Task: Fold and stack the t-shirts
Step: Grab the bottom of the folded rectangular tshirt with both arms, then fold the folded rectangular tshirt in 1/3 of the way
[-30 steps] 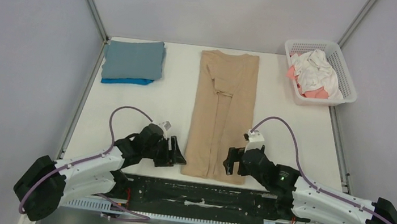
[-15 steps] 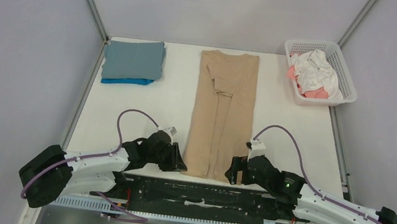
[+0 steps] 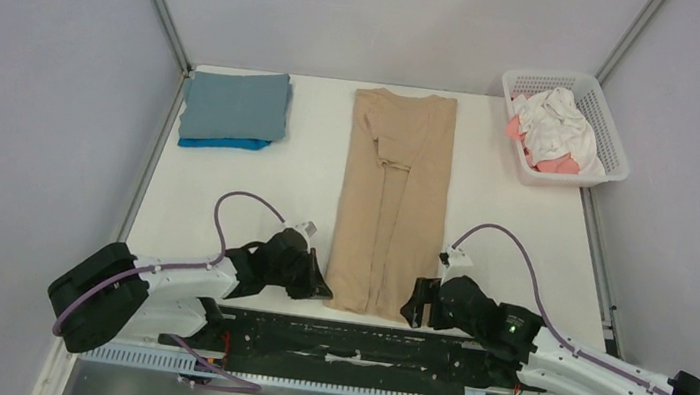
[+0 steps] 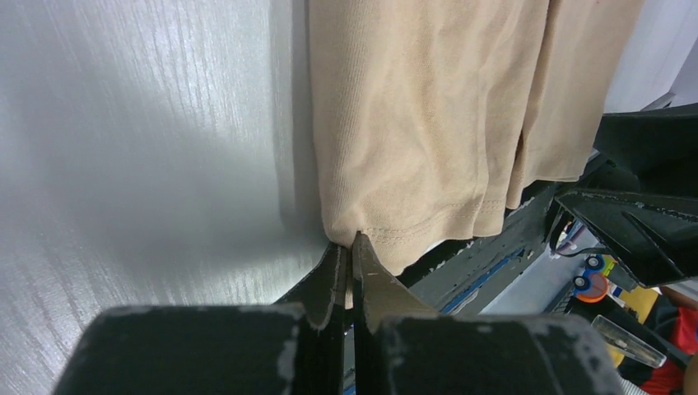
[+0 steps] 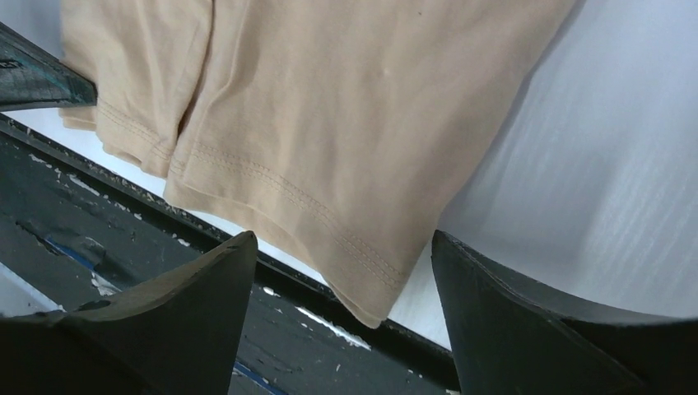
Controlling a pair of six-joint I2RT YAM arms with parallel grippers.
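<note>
A long tan t-shirt (image 3: pixel 395 193), folded into a narrow strip, lies down the middle of the table, its hem at the near edge. My left gripper (image 3: pixel 319 290) is shut on the hem's near left corner (image 4: pixel 362 234), with a sliver of cloth pinched between its fingertips (image 4: pixel 337 271). My right gripper (image 3: pixel 410 306) stands open around the hem's near right corner (image 5: pixel 370 288), one finger on each side and neither touching it. A folded grey-blue t-shirt (image 3: pixel 234 105) lies on a bright blue one (image 3: pixel 222 144) at the back left.
A white lattice basket (image 3: pixel 609 124) at the back right holds crumpled white (image 3: pixel 562 123) and coral-pink (image 3: pixel 557 166) t-shirts. A black rail (image 3: pixel 358 345) runs along the table's near edge, just under the tan hem. Grey walls close in on both sides.
Both grippers have slid toward the near edge to the tan shirt's hem corners. The left one has closed on its corner. The right one has narrowed slightly but stays open.
</note>
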